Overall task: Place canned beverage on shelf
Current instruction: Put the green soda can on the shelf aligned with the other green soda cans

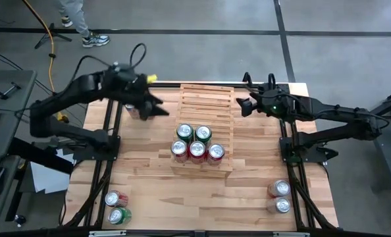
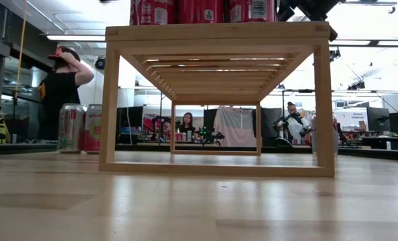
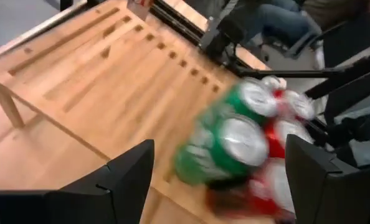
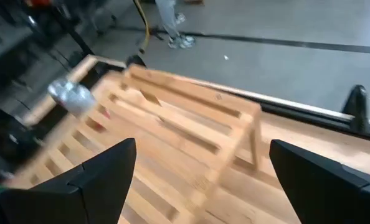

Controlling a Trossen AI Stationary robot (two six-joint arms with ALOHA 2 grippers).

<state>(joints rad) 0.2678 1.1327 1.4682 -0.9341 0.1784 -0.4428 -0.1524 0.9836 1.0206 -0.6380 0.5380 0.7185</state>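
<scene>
The pale-wood slatted shelf (image 1: 205,108) stands mid-table. Several red and green cans (image 1: 197,150) stand upright on its near tiers, and they also show in the left wrist view (image 3: 241,140). My left gripper (image 1: 161,105) hovers at the shelf's far left side, open and empty (image 3: 219,144). My right gripper (image 1: 240,105) hovers at the shelf's far right side, open and empty (image 4: 202,144). Two cans stand on the table left of the shelf, under my left arm.
Two cans (image 1: 115,205) stand at the table's near left corner. Two more cans (image 1: 281,196) stand at the near right. People stand in the room beyond the table (image 2: 61,87).
</scene>
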